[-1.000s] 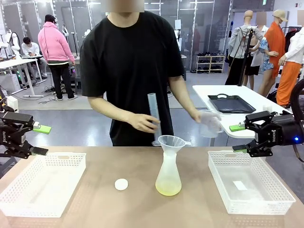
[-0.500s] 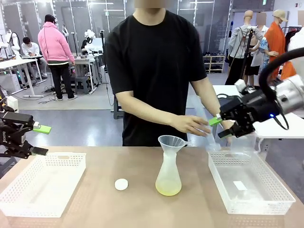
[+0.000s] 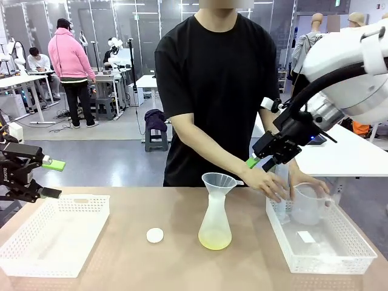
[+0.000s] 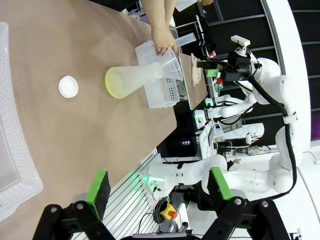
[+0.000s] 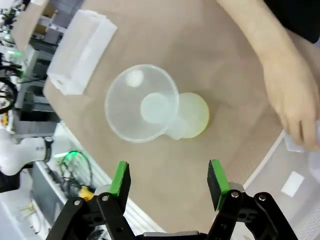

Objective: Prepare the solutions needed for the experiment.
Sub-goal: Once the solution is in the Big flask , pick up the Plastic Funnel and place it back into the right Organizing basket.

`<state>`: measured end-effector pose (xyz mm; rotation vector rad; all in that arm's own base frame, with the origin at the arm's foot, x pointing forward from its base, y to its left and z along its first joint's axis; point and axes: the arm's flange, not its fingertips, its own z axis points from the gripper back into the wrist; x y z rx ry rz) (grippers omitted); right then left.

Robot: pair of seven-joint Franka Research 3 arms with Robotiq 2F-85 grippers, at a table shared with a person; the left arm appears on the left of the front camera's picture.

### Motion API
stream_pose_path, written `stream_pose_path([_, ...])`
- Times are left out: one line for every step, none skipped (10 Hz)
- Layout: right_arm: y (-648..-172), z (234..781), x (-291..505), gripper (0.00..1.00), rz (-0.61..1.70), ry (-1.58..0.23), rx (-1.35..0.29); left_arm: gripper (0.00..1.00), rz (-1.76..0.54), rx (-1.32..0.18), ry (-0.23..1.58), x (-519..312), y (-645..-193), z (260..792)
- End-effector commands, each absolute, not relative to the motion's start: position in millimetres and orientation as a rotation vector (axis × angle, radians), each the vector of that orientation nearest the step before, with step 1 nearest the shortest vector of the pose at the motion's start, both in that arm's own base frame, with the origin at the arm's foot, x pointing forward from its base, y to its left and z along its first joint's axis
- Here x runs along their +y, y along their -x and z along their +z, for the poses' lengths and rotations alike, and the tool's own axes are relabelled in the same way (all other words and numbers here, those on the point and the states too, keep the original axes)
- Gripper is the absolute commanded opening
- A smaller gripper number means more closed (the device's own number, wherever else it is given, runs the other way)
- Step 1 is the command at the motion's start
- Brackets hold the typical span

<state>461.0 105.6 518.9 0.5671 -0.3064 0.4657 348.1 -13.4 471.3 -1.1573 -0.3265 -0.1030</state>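
Observation:
A frosted conical flask (image 3: 215, 221) stands mid-table with a clear funnel (image 3: 219, 181) in its neck. The solutions (image 3: 215, 243) lie as a shallow yellow layer at its bottom. My right gripper (image 3: 262, 162) hangs open and empty, raised above the table just right of the funnel. It looks down on the funnel (image 5: 141, 102) and the yellow solutions (image 5: 194, 118), its own green-padded gripper (image 5: 170, 182) apart from both. My left gripper (image 3: 53, 179) is open and empty at the far left, above the left basket. Its wrist view shows the flask (image 4: 134, 80) beyond my left gripper (image 4: 159, 186).
A white basket (image 3: 36, 257) sits at the left, another white basket (image 3: 339, 264) at the right. The person's hands (image 3: 270, 182) hold a clear beaker (image 3: 306, 205) inside the right basket. A white round cap (image 3: 155, 235) lies left of the flask.
My right arm has swung left toward the flask. The person has stepped right and lowered the beaker into the right basket. The left arm has not moved.

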Motion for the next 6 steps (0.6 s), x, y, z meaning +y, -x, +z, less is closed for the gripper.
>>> stream_pose_path([-465.4,521.4,118.6,0.78,0.437,-0.488,-0.357,1.00,-0.100,-0.331,1.183,-15.8,-349.6,474.2])
stream_pose_path([-465.0,522.4,120.1,0.78,0.421,-0.467,-0.375,1.00,-0.100,-0.331,1.183,-15.8,-349.6,474.2])
stream_pose_path([-463.3,521.2,111.5,0.78,0.478,-0.528,-0.337,1.00,-0.100,-0.331,1.183,-15.8,-349.6,474.2])
stream_pose_path([-463.3,521.2,111.5,0.78,0.478,-0.528,-0.337,1.00,-0.100,-0.331,1.183,-15.8,-349.6,474.2])
stream_pose_path([-463.3,521.2,111.5,0.78,0.478,-0.528,-0.337,1.00,-0.100,-0.331,1.183,-15.8,-349.6,474.2])
stream_pose_path([-464.4,523.4,114.8,0.78,0.477,-0.511,-0.359,1.00,-0.100,-0.331,1.183,-15.8,-349.6,474.2])
